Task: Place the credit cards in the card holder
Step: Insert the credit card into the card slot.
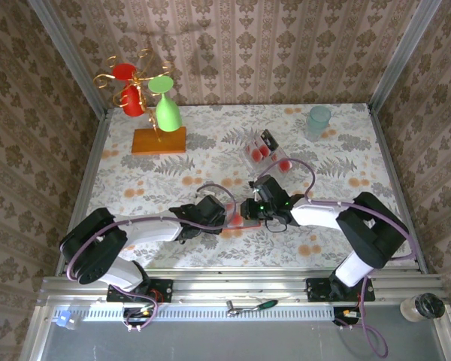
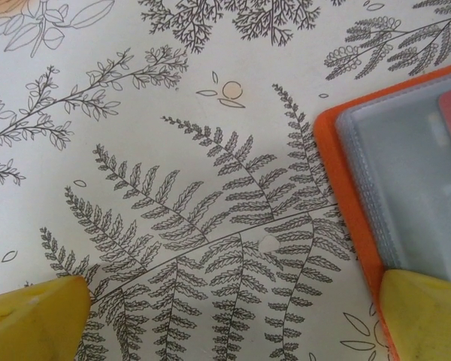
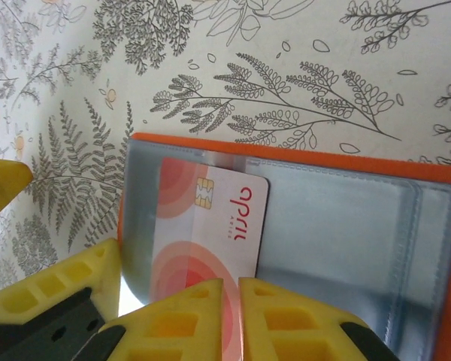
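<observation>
Right hand [image 3: 231,289]: fingers close together, over a pale pink card [image 3: 210,218]. The card lies across the clear pocket of the open card holder [image 3: 286,148]; whether its edge has entered the pocket cannot be confirmed. Left hand [image 2: 229,308]: spread wide, holding nothing, one fingertip at the holder's orange corner. The other credit cards [image 1: 264,153] are in a clear box farther back on the tabletop [image 1: 346,165]. Assessment: one card under insertion, none confirmed seated, bulk of the task outstanding.
</observation>
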Controlling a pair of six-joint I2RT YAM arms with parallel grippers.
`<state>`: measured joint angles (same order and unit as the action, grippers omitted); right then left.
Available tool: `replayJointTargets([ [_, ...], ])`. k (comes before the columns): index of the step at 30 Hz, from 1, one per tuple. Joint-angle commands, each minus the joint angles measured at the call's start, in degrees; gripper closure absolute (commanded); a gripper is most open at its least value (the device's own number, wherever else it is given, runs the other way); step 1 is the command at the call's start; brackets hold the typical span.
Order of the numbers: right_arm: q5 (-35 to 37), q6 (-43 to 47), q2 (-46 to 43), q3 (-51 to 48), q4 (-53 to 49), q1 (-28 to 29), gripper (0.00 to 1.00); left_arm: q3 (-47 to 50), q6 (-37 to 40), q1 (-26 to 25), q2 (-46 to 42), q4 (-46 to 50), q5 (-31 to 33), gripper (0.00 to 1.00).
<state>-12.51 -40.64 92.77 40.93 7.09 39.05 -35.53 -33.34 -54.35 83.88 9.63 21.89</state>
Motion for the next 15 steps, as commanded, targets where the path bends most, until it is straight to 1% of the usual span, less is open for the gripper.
replayJointTargets([
  [1, 0.5, 0.5, 3.3, 1.8, -1.2, 0.5, 0.85, 1.0, -0.6, 0.1, -0.7, 0.0, -0.4, 0.0],
  [6, -0.1, 0.1, 6.9, 3.9, -0.6, 2.1, 0.88, 1.0, -0.4, 0.2, -0.6, -0.2, -0.6, 0.0],
  [12, -0.1, -0.5, 7.8, 5.6, -0.3, 3.9, 0.9, 0.6, -0.3, 0.2, -0.7, 0.5, -0.4, 0.0],
  [15, -0.5, -0.5, 7.5, 5.8, -0.5, 4.1, 0.9, 0.3, -0.2, 0.6, -2.6, 2.6, 0.6, 0.0],
])
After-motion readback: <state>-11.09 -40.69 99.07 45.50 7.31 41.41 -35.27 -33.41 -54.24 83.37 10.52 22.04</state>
